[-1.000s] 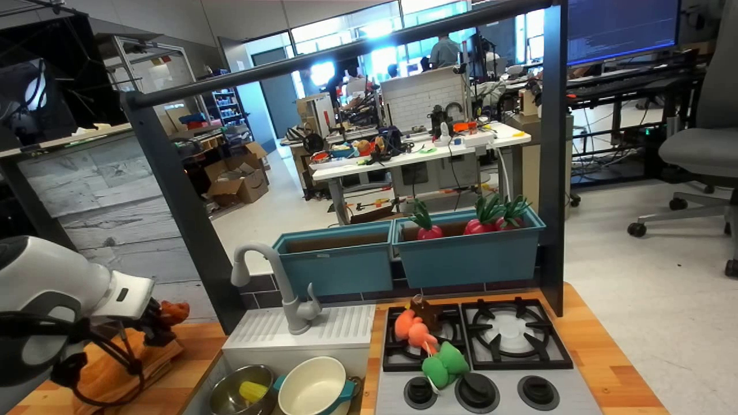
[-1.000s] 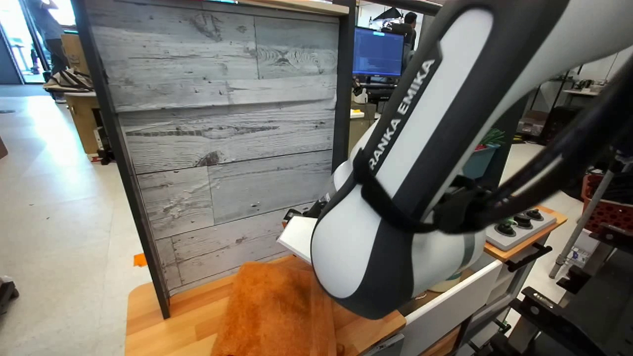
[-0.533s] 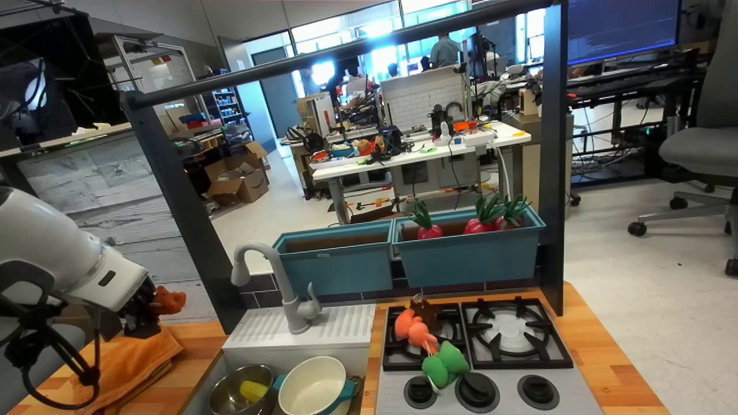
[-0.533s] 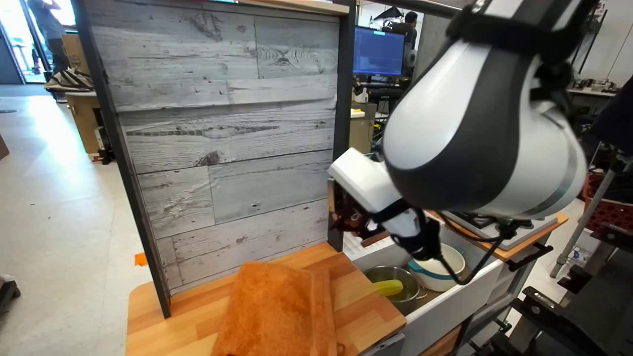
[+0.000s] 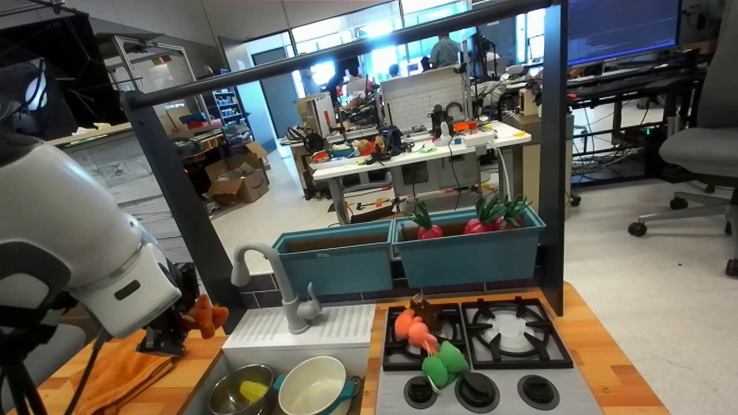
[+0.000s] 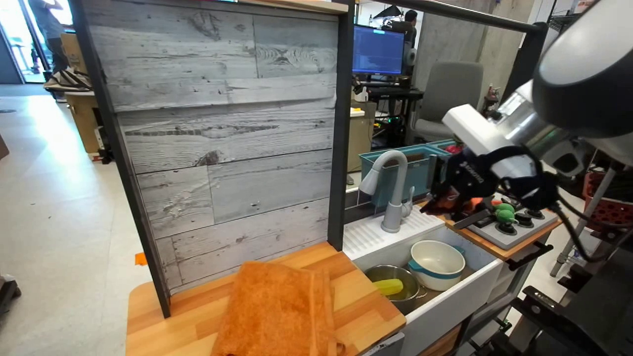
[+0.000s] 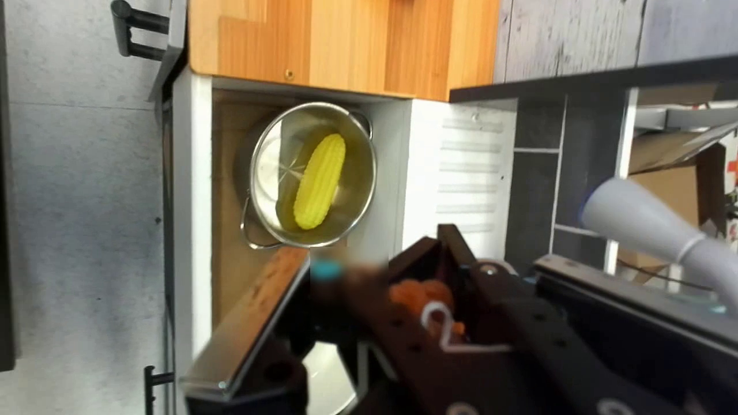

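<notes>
Gripper pinches an orange plush toy, held in the air left of the gray faucet in an exterior view, and if it swings right too low, the toy could hit this faucet and slip loose.

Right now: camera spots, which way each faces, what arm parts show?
Wrist view: on the wrist, looking down at the round steel pot; black two-finger gripper shows.
In an exterior view: in front of the black stove knobs, facing rectangular teal planters; white-and-black arm, gripper at left.
In an exterior view: in front of the folded orange towel, facing grey plank panel; arm, gripper at right.
Both exterior views share the grey gooseneck faucet and pot.
</notes>
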You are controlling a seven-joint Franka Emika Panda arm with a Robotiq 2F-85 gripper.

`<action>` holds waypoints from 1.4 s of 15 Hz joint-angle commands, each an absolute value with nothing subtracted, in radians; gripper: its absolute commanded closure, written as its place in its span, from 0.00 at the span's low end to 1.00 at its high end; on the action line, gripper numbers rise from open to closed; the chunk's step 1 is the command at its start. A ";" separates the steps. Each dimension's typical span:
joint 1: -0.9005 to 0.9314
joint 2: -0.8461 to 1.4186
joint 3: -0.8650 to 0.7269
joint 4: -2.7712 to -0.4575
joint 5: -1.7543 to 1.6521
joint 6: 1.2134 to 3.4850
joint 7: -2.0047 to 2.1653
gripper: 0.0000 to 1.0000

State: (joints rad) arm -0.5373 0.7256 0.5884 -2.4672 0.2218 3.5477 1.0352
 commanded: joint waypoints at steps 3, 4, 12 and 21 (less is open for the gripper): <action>-0.796 0.815 0.654 -2.435 0.109 3.583 1.174 0.98; -0.898 0.864 0.688 -2.383 -0.053 3.447 1.067 0.98; -0.653 1.103 0.436 -1.887 0.073 3.567 0.858 0.98; -0.546 1.304 0.390 -1.603 0.168 3.681 0.870 0.98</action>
State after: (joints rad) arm -0.5960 1.2203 0.4044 -1.6995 0.1298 3.5358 0.8816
